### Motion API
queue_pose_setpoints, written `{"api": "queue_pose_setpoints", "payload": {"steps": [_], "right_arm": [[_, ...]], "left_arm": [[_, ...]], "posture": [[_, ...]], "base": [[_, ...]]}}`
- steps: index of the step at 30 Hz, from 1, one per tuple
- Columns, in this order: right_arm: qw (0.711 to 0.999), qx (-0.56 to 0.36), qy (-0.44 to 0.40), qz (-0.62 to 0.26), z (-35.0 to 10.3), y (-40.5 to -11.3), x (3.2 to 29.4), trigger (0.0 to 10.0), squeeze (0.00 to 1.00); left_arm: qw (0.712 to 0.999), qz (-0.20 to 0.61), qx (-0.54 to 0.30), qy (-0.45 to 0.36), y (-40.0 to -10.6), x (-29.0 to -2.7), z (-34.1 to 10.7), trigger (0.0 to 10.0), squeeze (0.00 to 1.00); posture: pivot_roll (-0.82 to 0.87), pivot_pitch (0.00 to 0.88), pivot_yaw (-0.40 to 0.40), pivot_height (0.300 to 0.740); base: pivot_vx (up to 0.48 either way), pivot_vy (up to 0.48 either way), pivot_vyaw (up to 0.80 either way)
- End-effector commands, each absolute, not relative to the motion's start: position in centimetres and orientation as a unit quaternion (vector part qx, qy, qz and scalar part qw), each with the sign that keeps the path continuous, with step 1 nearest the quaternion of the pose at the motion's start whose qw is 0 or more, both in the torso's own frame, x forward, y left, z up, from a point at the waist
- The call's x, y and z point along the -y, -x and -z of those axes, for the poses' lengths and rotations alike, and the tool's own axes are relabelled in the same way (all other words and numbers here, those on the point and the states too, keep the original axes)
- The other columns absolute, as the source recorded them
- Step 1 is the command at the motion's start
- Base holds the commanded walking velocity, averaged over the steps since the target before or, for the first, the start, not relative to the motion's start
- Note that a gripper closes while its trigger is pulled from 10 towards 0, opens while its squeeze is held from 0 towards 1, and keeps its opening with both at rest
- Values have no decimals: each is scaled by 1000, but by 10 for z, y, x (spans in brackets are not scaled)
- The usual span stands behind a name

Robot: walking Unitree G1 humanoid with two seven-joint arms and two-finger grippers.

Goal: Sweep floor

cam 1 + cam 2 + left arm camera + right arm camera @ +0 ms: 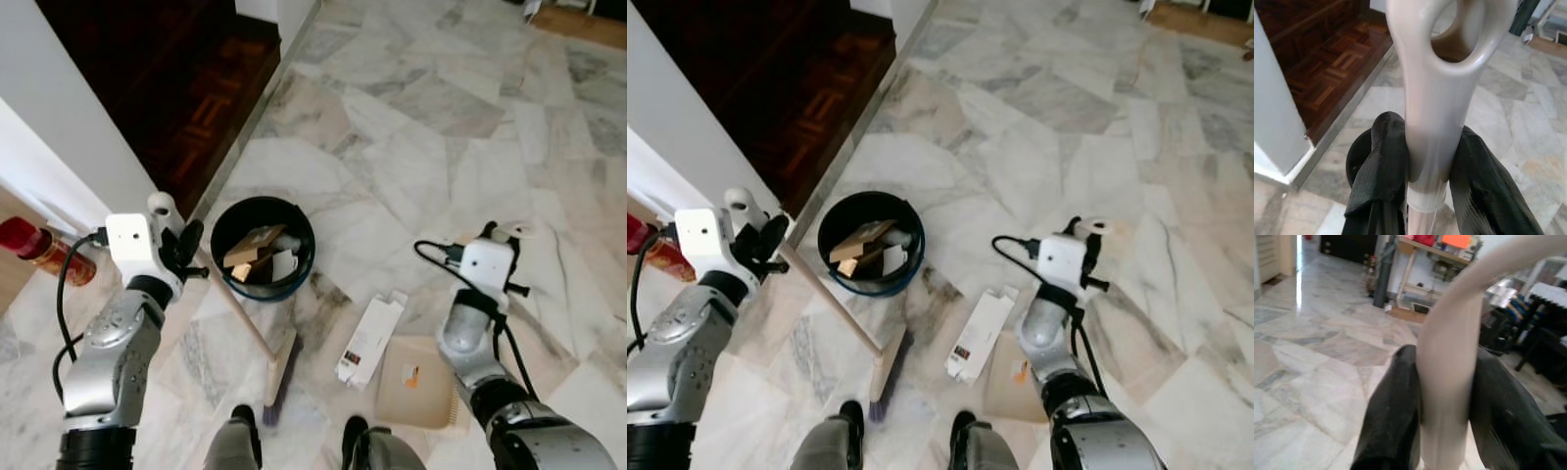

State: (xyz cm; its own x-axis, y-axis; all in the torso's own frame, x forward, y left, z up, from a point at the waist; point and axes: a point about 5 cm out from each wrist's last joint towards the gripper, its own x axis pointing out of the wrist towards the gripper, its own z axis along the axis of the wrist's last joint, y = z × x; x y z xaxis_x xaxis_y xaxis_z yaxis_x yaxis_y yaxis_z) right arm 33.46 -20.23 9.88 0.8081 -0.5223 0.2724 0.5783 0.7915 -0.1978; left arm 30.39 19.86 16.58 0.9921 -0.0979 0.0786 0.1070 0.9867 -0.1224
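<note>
- Between the robot's feet on the marble floor [421, 147], the broom [278, 377] rests its head, its pale handle slanting up to the left gripper [184, 245], whose fingers [1381, 166] are clamped on the handle's looped end.
- Right gripper [495, 243] squeezes the dustpan [416, 387] handle; the pan lies flat beside a white carton [369, 338].
- Beyond the broom head stands a black bin [225, 220] holding cardboard scraps.

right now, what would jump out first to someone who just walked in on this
The black bin full of cardboard scraps, standing on the marble floor by the step to the dark parquet. Beside it the left gripper is shut on the broom handle, its brush head down by the robot's feet. The right gripper clamps the dustpan handle, and a white carton lies against the beige dustpan.
</note>
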Motion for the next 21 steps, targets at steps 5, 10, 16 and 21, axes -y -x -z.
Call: {"api": "queue_pose_setpoints", "payload": {"steps": [5, 10, 16, 21], "right_arm": [[946, 54, 98, 304, -90, -333, 215, 10000, 0], [943, 26, 66, 324, -87, -332, 231, 10000, 0], [953, -12, 78, 292, -79, -330, 238, 10000, 0], [951, -20, 78, 299, -74, -325, 242, 10000, 0]], "left_arm": [[996, 47, 49, 63, -311, -197, -161, 10000, 0], [994, 43, 61, 75, -321, -192, -157, 10000, 0], [995, 45, 58, 69, -324, -188, -147, 10000, 0], [995, 44, 58, 63, -325, -186, -143, 10000, 0]], "posture": [[198, 113, -32, 740], [165, 63, -36, 740], [149, 52, -37, 740], [149, 53, -41, 740]], "base": [[0, 0, 0], [0, 0, 0], [0, 0, 0], [0, 0, 0]]}}
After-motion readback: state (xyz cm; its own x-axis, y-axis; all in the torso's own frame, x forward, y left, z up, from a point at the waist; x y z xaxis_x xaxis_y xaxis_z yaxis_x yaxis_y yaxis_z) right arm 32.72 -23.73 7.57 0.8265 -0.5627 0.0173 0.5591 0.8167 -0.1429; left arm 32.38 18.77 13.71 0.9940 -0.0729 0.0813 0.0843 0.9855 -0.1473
